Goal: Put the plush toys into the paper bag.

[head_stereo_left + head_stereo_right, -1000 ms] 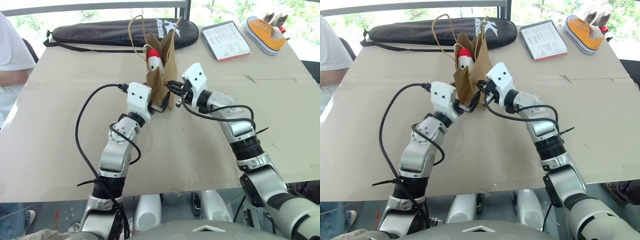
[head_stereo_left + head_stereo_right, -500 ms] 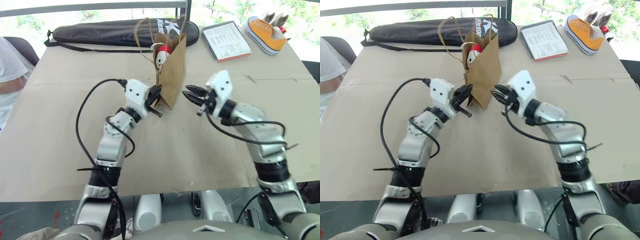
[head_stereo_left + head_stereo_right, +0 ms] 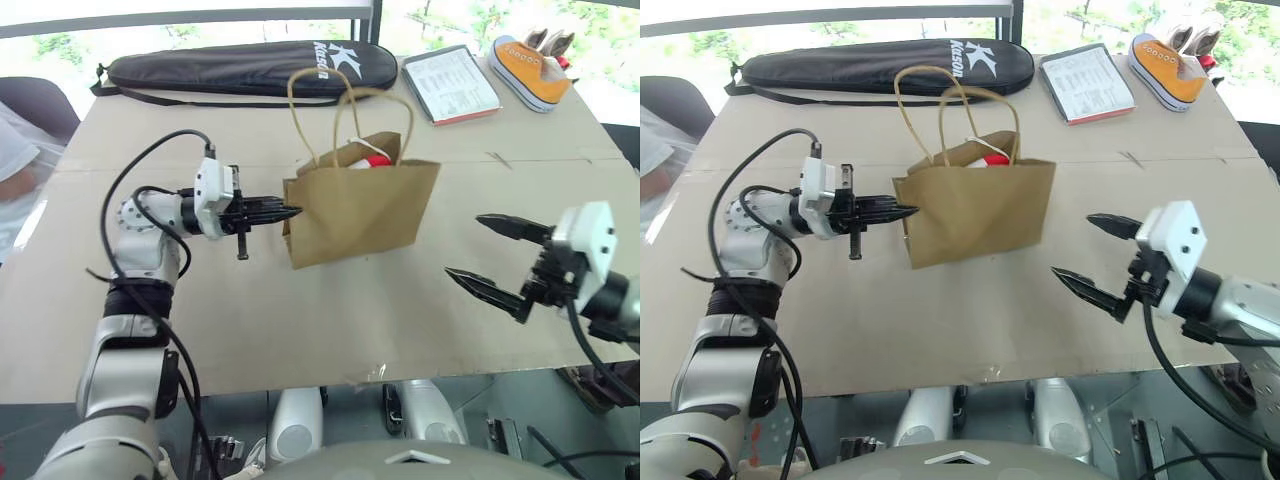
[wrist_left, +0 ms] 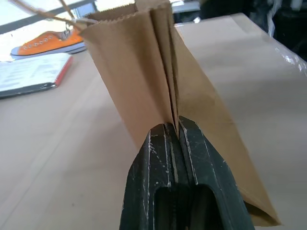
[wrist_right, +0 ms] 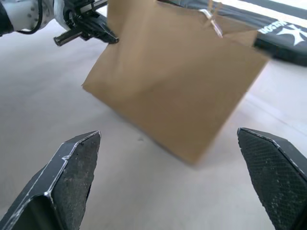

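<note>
Now left gripper (image 3: 285,211) pinches paper bag (image 3: 362,208) side fold; right gripper (image 3: 497,258) apart.

Matt brown kraft paper bag (image 3: 360,212); scuffed black plastic left end effector (image 4: 175,139)

The left gripper (image 3: 285,212), already pinching the paper bag (image 3: 360,210) a second ago, has kept hold of its side fold and swung out to the left, turning the bag broadside. The right gripper (image 3: 490,257) has let go, spread its fingers wide, and pulled well back to the right. The white plush toy (image 3: 374,160) now sits lower inside the bag.
</note>
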Robot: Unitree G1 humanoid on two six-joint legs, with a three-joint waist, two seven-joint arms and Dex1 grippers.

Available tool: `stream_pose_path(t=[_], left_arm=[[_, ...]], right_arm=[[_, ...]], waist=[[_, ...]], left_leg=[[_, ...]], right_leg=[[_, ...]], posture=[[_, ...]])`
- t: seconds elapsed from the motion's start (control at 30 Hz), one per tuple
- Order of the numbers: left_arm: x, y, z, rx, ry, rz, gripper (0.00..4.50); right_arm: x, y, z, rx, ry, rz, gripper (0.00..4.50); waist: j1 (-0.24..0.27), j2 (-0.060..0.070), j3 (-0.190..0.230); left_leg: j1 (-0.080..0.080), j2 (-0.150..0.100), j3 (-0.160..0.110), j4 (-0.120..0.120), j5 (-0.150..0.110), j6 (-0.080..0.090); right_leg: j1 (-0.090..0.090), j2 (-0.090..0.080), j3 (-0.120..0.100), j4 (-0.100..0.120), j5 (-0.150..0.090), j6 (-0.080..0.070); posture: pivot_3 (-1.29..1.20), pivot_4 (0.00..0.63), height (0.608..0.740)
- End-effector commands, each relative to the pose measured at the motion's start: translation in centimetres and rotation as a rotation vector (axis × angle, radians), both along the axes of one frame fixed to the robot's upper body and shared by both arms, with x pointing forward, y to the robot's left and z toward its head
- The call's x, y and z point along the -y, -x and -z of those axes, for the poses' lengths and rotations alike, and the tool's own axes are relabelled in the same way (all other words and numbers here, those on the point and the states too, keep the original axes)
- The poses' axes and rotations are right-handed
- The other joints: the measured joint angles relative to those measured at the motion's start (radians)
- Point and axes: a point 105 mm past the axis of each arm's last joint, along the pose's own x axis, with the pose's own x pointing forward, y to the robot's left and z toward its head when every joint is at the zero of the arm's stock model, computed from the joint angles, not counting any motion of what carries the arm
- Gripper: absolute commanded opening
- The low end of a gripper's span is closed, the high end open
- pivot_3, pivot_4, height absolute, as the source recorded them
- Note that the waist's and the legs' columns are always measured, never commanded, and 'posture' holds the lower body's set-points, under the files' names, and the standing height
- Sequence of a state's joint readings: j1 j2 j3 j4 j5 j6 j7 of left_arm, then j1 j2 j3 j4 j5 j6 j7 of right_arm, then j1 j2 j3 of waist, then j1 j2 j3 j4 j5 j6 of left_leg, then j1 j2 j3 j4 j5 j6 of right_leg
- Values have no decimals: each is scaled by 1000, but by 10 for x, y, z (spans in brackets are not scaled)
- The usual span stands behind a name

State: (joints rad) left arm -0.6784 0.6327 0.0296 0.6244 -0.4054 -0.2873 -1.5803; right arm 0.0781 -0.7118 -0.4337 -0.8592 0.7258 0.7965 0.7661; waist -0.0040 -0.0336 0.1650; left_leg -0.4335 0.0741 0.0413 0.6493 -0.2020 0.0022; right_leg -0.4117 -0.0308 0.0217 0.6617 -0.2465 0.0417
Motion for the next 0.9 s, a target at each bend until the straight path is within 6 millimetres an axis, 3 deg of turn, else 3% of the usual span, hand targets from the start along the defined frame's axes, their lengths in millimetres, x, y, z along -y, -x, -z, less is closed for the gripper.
stream_pose_path(t=[0.03, 0.13, 0.3, 0.43, 0.57, 0.73, 0.9], left_arm=[[-8, -4, 5, 152, -126, 6, 0], [-10, -10, 4, 130, -76, -23, 1100], [-20, -12, -10, 77, 46, -95, 2550], [-32, 2, -10, -3, 128, -199, 4405], [-46, 24, -6, -122, 195, -395, 4405], [-55, 78, 30, -343, 149, -512, 4405], [-54, 99, 43, -450, 169, -561, 4405]], right_arm=[[3, 5, -11, 63, 24, 17, 4439], [0, -2, -11, 81, 23, 42, 4500], [2, -10, -11, 86, 38, 74, 4500], [9, -17, -11, 100, 35, 107, 4500], [21, -18, -2, 86, 47, 135, 4500], [42, -10, 19, 28, 87, 167, 4500], [51, -5, 28, 5, 121, 166, 4500]], waist=[[-1, 0, 0], [-3, 0, 0], [-4, 0, 0], [-13, 0, 0], [-12, 0, 0], [-9, 0, 0], [1, 1, 0]], left_leg=[[0, 0, 0, 0, 0, 0], [0, 0, 1, 0, 0, 0], [0, 0, 0, 0, 0, 0], [0, 0, 1, -1, 0, 0], [2, 1, 1, -3, 0, 0], [2, 2, 3, -3, 0, 0], [3, 1, 6, -3, -1, -1]], right_leg=[[0, 0, 0, 0, 0, 0], [0, 0, 1, 0, 0, 0], [0, 0, 0, 0, 0, 0], [0, 0, 2, 0, 1, 2], [0, 0, 2, 0, 2, 4], [0, -2, 2, 0, -1, 2], [-1, -6, 1, -1, -3, 4]], posture=[[0, 150, 740], [0, 150, 740], [0, 150, 740], [0, 150, 740], [0, 150, 740], [0, 150, 740], [0, 150, 740]])
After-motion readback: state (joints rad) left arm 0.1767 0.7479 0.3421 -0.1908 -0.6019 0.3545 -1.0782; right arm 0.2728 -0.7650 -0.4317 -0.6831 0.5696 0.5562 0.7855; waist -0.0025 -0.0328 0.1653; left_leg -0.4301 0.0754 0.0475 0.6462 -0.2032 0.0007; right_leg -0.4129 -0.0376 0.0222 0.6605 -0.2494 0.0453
